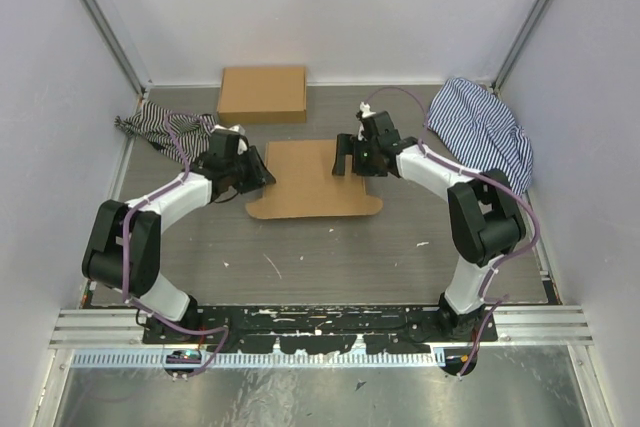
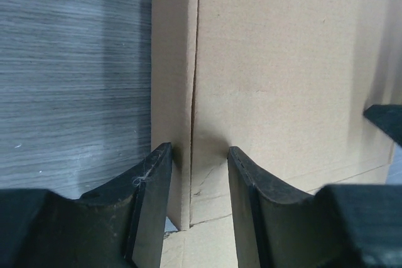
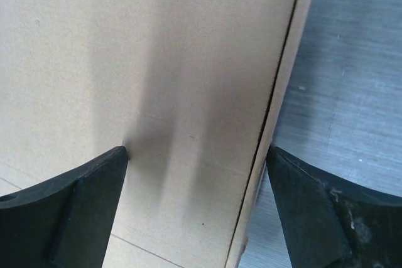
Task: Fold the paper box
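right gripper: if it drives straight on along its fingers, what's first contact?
Probably the paper box: the right gripper, jaws open, points at the sheet's edge strip. How much gap is left is unclear.

Black-and-white arms (image 1: 185, 195), purple cables (image 1: 126, 247)

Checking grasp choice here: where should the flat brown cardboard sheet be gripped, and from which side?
Take the plain brown cardboard sheet by a narrow side flap, coming from the outer edge. It is the lid of a box on the grey table, so the broad panel offers nothing to pinch; the creased edge strip probably can be lifted. The left gripper sits open over that crease.
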You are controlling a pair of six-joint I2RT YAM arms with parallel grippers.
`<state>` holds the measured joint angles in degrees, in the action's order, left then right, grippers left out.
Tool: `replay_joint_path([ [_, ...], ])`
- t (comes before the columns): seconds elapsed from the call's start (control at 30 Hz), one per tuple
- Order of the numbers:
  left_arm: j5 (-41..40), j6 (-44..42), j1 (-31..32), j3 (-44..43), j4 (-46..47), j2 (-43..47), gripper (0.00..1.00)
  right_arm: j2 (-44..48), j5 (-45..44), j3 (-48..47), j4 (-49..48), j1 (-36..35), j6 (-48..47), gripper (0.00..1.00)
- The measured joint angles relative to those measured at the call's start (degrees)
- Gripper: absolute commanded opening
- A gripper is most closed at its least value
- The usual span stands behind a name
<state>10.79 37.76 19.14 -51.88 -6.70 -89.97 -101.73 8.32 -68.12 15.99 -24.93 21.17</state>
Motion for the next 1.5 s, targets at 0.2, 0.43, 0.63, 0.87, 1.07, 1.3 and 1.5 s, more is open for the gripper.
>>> replay_joint_path([
  [0.2,-0.83,-0.48,0.04,-0.26,-3.28,0.04,0.49,-0.48,-1.25,-3.56,1.01,-0.04,-0.31,0.98],
  [0.43,-4.55,-3.17,0.02,-3.17,-11.32,2.12,0.5,4.48,-7.93,-1.27,5.33,-0.35,-0.26,1.0],
  [0.63,-4.92,-3.98,-0.02,-1.88,-15.91,11.23,0.53,22.18,-8.0,9.88,5.88,-0.28,2.43,1.0],
  [0.87,-0.81,-1.81,0.0,11.32,-14.25,25.22,0.65,34.51,-2.01,19.85,2.62,-1.01,4.7,1.0],
  [1.07,0.98,-1.27,0.0,14.69,-13.55,24.11,0.71,28.02,-3.17,19.85,3.06,-2.03,4.39,1.0],
  [1.3,1.42,-1.73,-0.02,14.6,-11.21,23.15,0.8,22.51,-5.73,19.8,3.41,-2.29,3.43,1.0],
  [1.5,2.4,-2.32,-0.02,14.56,-11.15,22.34,0.87,20.17,-5.99,19.74,3.43,-2.86,2.82,0.99],
])
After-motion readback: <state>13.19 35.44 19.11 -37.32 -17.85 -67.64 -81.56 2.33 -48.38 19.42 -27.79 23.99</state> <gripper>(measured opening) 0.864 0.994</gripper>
